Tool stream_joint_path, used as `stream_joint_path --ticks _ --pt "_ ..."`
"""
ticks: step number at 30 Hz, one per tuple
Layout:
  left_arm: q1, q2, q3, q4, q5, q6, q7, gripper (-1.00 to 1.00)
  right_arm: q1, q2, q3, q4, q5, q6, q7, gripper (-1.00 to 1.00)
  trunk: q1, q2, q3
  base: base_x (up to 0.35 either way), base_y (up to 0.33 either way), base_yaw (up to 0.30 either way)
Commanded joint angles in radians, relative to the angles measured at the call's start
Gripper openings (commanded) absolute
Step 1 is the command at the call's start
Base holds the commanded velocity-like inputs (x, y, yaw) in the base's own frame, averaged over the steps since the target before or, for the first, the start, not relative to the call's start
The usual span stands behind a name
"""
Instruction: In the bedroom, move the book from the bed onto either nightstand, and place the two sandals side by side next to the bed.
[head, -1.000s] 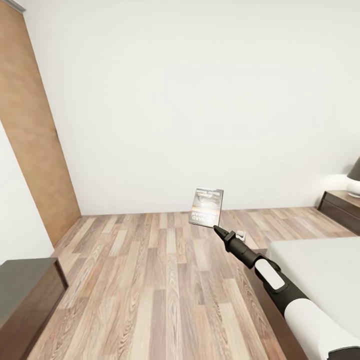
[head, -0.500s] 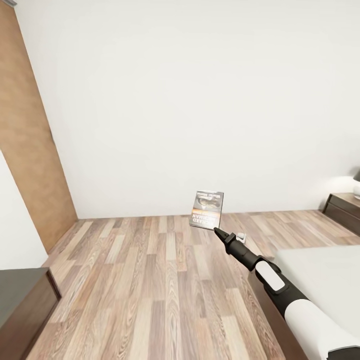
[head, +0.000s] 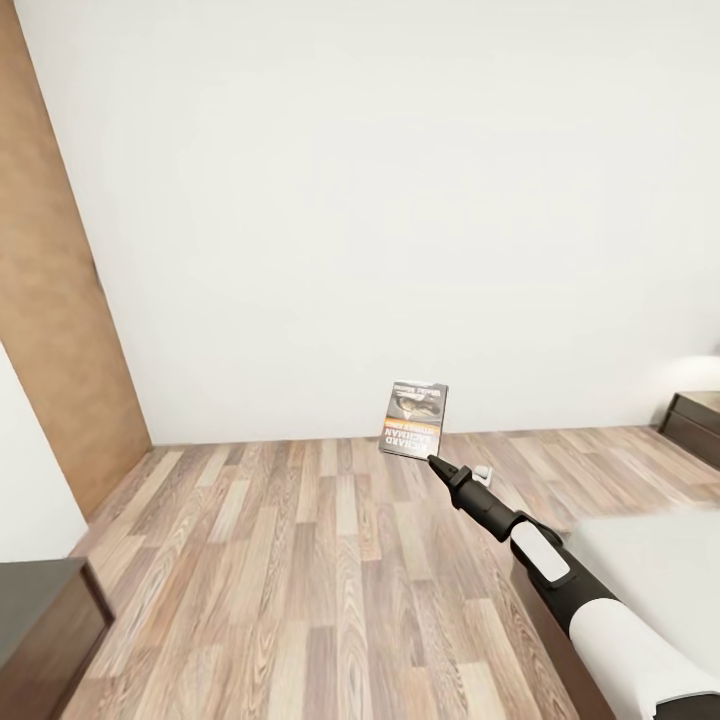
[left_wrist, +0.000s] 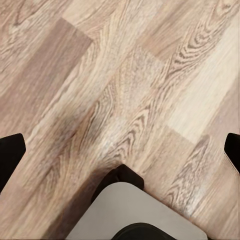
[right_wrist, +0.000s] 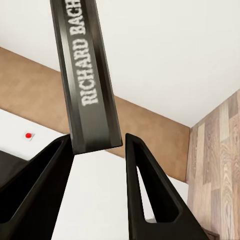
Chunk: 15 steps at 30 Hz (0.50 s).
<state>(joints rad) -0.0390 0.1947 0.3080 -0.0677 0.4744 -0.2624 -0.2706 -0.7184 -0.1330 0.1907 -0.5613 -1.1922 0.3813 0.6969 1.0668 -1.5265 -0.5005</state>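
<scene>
- Book (head: 414, 419): one, held upright in the air by the right tool (head: 432, 459), above the floor (head: 300, 560) and in front of the wall (head: 400, 200).
- Book cover: dark with an orange band; the lettering reads upside down in the head view. In the right wrist view the spine (right_wrist: 86, 75) reads "RICHARD BACH", the rest cut off by the frame.
- Right tool (right_wrist: 97, 150): one, closed on the lower edge of the book; its two dark fingers (right_wrist: 145, 195) sit either side of the spine.
- Left tool (left_wrist: 120, 150): one, spread wide; only the two finger tips (left_wrist: 10, 155) show at opposite edges of the left wrist view, with bare floor planks between them.
- Bed (head: 650, 560): one, at the right of the head view, light-grey mattress on a dark frame, partly behind the right arm (head: 560, 590).
- Nightstand (head: 695, 420): one, dark brown, against the wall beyond the bed.
- Dark cabinet (head: 45, 630): one, at the lower left corner of the head view.
- Room: white walls, light brown wood-plank floor, and a brown wood panel (head: 60, 300) standing tall at the left.
</scene>
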Motion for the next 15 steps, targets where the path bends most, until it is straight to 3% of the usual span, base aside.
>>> stream_joint_path --ticks 1,10,15 --pt "-0.001 0.000 0.008 0.002 0.000 -0.001 -0.007 1.00 -0.001 -0.001 0.004 0.000 -0.014 0.007 0.001 -1.00 0.000 -0.001 -0.001 0.240 0.092 0.000" --pt "-0.001 0.000 0.008 0.002 0.000 -0.001 -0.007 1.00 -0.001 -0.001 0.004 0.000 -0.015 0.007 0.001 -1.00 0.000 -0.001 -0.001 0.240 0.105 -0.003" --pt "-0.001 0.000 0.008 0.002 0.000 -0.001 -0.007 1.00 -0.001 -0.001 0.004 0.000 -0.015 0.007 0.001 -1.00 0.000 -0.001 -0.001 0.240 0.133 -0.125"
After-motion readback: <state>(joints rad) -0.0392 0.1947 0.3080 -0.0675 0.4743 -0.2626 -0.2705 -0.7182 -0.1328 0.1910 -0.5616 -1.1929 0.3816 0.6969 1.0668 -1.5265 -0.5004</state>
